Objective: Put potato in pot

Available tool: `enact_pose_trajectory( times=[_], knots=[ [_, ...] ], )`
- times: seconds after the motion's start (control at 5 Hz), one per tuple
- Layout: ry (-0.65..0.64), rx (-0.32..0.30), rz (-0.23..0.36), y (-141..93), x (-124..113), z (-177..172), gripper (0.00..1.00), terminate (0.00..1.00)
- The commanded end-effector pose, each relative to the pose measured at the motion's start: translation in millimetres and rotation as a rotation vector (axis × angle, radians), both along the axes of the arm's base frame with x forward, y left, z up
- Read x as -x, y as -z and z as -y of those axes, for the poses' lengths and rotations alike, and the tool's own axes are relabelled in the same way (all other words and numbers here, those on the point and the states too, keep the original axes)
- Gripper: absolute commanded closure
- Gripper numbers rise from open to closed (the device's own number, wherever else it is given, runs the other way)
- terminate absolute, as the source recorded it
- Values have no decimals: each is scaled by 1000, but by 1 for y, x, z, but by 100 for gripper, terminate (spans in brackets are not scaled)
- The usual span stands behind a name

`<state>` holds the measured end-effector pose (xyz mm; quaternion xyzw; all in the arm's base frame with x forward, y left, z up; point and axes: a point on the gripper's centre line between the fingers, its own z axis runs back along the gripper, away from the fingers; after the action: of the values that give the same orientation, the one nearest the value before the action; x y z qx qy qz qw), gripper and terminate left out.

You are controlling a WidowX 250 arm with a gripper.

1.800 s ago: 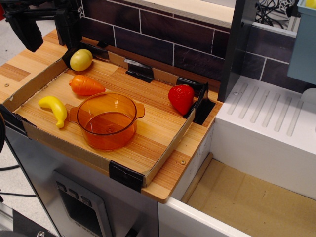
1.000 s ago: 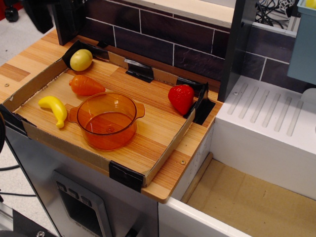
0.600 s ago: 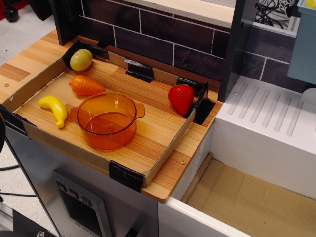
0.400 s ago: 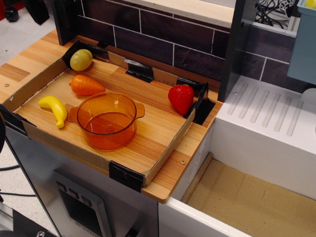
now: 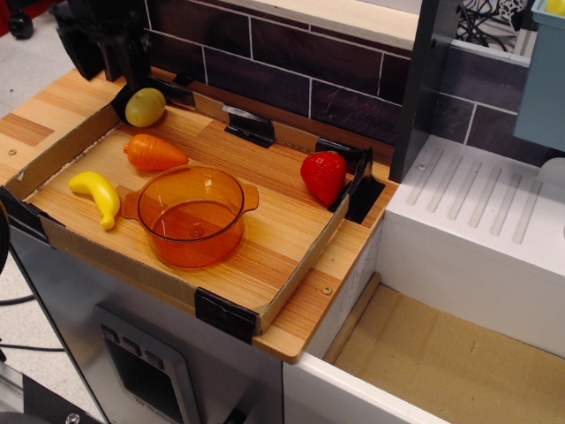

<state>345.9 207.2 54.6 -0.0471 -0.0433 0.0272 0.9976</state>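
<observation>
Since a moment ago, only the tool (image 5: 104,40) is showing a change, coming back into view at the 11 o'clock corner above the potato; it is open. Everything on the surface (image 5: 282,225) is sitting unmoved. In the middle the pot (image 5: 192,216) is standing empty. The potato (image 5: 145,107) is lying in the surface's 11 o'clock corner, untouched.

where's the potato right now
The potato sits in the far left corner of the wooden tray, just behind the carrot and directly below the dark end effector at the top left of the view.
</observation>
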Motion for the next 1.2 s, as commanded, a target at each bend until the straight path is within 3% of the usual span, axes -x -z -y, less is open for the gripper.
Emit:
enact_pose_trajectory(
  times=[0.0, 0.2, 0.4, 0.8, 1.0],
  knots=[
    [59, 0, 58, -21, -14, 7, 0, 0],
    [53, -6, 74, -22, -18, 10, 0, 0],
    [44, -11, 44, -14, -27, 8, 0, 0],
    [87, -16, 21, 9, -23, 19, 0, 0],
    [84, -16, 33, 8, -20, 21, 0, 0]
  ],
)
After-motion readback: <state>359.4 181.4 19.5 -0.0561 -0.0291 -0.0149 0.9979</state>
